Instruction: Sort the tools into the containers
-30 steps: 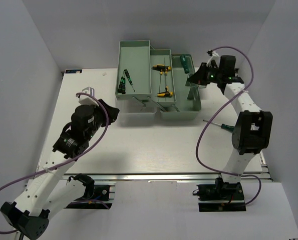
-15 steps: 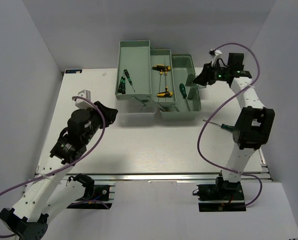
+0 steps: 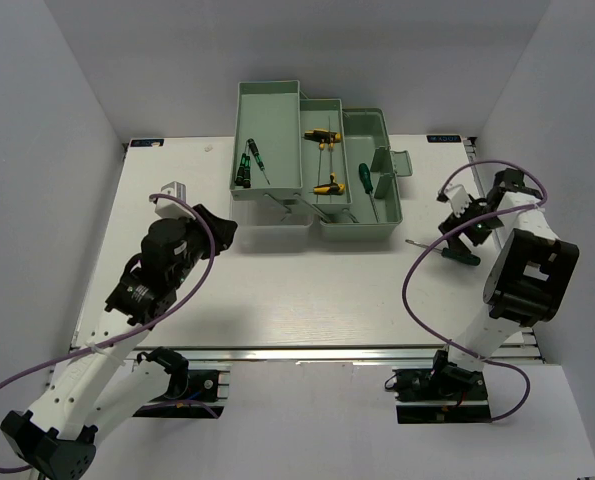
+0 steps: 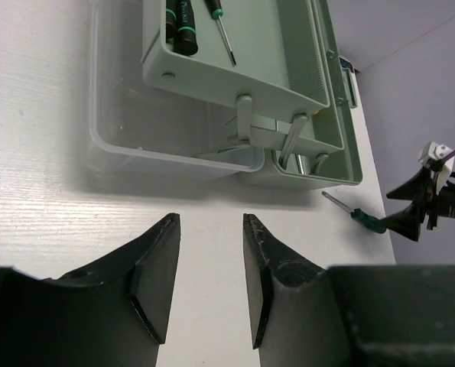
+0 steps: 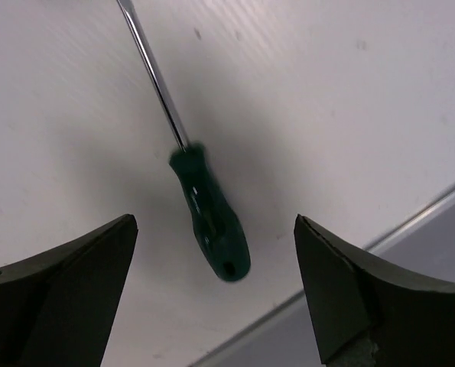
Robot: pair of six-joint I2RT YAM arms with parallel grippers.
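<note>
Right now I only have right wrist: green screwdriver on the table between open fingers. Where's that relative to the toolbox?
Observer: The green screwdriver lies on the table right of the toolbox, apart from it, shaft tip pointing toward it.
Operator: Nearest tray occupied?
Observer: The right tray holds one green-handled screwdriver.
Operator: Left arm nearby?
Observer: No. The left gripper hangs open and empty at the toolbox's left front, facing the clear plastic bin.

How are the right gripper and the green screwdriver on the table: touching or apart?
Apart. Right wrist view: the open right gripper straddles the green screwdriver, bare table on both sides.
</note>
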